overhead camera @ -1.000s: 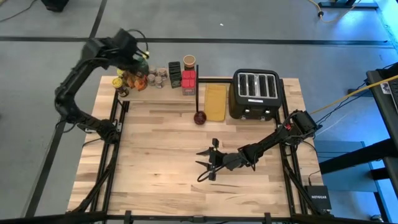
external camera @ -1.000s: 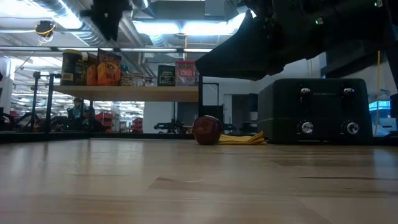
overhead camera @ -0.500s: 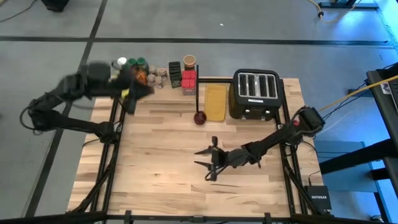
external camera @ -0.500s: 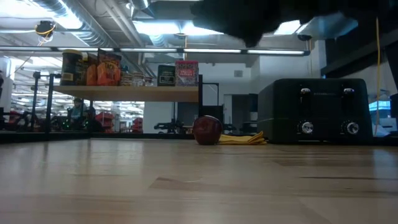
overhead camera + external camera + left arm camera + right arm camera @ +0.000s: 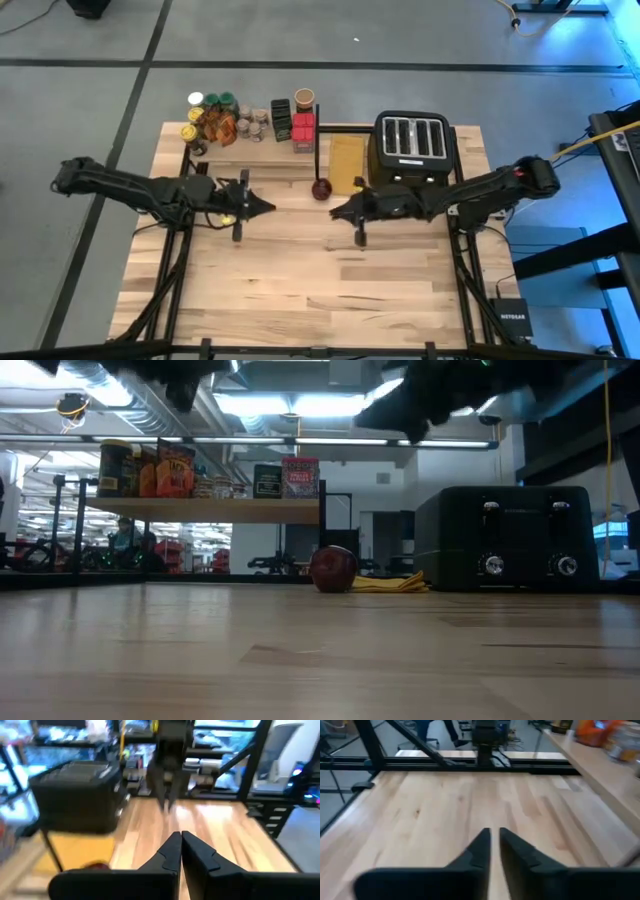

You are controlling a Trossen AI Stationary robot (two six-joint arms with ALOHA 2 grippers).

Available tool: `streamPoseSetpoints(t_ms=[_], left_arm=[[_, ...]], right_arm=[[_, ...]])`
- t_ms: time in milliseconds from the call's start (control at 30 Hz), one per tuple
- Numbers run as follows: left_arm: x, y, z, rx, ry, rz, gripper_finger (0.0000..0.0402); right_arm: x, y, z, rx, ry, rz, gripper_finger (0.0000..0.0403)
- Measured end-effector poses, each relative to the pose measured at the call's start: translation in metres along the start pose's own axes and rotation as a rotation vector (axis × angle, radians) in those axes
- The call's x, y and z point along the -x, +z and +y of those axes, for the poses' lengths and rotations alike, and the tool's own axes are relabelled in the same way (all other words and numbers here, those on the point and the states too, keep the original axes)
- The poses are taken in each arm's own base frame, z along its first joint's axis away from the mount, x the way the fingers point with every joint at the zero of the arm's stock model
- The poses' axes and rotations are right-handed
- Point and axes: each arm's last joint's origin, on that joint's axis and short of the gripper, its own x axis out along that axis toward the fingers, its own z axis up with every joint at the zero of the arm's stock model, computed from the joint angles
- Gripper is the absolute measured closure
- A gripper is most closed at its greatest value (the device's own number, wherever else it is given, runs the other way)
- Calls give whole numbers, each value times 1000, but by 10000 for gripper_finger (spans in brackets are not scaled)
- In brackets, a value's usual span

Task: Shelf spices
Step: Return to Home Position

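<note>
- Over the tabletop, your left gripper (image 5: 262, 207) and right gripper (image 5: 337, 212) face each other, apart.
- Low view: small coloured spice jars and packets (image 5: 175, 472) line the raised light-wood shelf (image 5: 220, 510).
- Left wrist: fingers (image 5: 167, 852) touching, empty.
- Right wrist: fingers (image 5: 480, 845) almost closed, empty.

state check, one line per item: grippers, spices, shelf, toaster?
left gripper: shut, empty, above the table.
right gripper: shut, empty, above the table.
spices: standing grouped on the shelf, none in a gripper.
shelf: loaded along its top.
toaster: levers up, nothing sticking out of the slots.
</note>
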Motion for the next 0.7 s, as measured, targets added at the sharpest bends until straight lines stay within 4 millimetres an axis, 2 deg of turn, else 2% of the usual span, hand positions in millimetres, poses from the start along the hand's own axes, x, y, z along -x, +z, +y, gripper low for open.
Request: streamPoseSetpoints(t_ms=[67, 133, 300, 400, 567, 700], left_arm=[[0, -14, 1, 13, 22, 1, 399], [1, -22, 3, 21, 27, -37, 400], [3, -46, 4, -6, 19, -44, 398], [4, -55, 5, -26, 26, -20, 400], [4, -59, 6, -2, 68, -8, 394], [3, -61, 5, 56, 62, 9, 392]], right_arm=[[14, -9, -8, -11, -11, -7, 386], [29, -22, -12, -32, -18, -33, 395], [65, -65, -15, -111, -8, -132, 372], [84, -82, -17, -140, -2, -195, 369], [102, -92, -19, -172, -13, -222, 368], [108, -97, -18, -105, 7, -169, 368]])
